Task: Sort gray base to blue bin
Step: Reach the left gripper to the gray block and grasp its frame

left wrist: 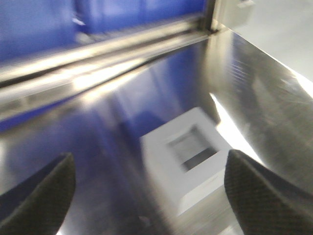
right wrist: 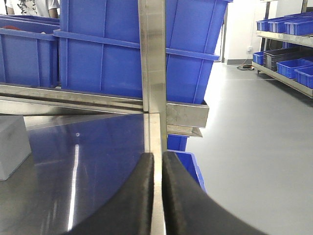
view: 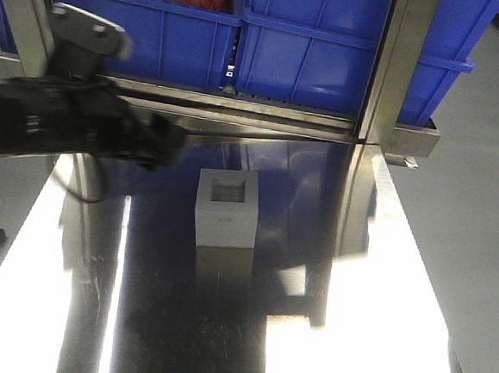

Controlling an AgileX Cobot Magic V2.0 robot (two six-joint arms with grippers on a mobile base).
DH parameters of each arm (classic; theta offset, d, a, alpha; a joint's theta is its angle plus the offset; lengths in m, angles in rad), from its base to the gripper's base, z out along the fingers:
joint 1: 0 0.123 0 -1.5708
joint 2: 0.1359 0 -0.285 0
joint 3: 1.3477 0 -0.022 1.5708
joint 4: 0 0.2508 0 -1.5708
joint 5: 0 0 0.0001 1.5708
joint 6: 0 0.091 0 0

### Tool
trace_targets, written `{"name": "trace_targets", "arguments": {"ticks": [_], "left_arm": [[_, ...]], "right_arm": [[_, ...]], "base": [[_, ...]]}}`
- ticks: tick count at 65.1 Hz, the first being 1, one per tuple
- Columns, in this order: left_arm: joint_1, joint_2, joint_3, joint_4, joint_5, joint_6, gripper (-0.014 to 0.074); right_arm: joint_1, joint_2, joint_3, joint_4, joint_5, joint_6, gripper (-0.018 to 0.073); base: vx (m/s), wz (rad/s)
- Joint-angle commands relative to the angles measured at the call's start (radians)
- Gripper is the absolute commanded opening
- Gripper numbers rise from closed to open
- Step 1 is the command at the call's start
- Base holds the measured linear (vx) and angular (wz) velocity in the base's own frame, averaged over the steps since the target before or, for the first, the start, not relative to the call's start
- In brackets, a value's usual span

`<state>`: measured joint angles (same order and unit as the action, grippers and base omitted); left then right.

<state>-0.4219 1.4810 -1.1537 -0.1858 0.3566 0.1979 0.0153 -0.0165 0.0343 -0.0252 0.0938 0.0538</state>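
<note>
**Left tool wide above the base, right tool closed at the desk edge**

The left tool hangs over the desk with its two dark, textured fingers spread wide. The base shows between and beyond them, not touched by either. The left wrist view is blurred. In the front view, the black left arm reaches in from the left and its tool is left of the base and apart from it.

The right tool has its fingers pressed almost together. It points along the right side of the desk toward a steel post.

The base stands upright near the middle of the desk, with its square recess facing up.

The blue bin sits on a steel rack behind the desk, beyond the base. A second bin just to its left holds something red.
</note>
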Motion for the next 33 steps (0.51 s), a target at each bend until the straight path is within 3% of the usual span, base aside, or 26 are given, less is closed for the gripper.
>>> {"name": "trace_targets", "arguments": {"ticks": [1,16,33], "left_arm": [[-0.022,0.070,-0.115,-0.015,-0.030,-0.070,0.0594],[-0.022,0.276,-0.276,-0.015,0.027,-0.238,0.0594],[-0.022,0.417,-0.371,-0.015,0.106,-0.349,0.0594]], "right_arm": [[0.000,-0.009,-0.004,-0.006,-0.078,-0.007,-0.0004],[0.000,-0.009,-0.004,-0.006,-0.078,-0.007,-0.0004],[0.000,-0.009,-0.004,-0.006,-0.078,-0.007,-0.0004]], "base": [[0.00,0.00],[0.00,0.00],[0.00,0.00]]}}
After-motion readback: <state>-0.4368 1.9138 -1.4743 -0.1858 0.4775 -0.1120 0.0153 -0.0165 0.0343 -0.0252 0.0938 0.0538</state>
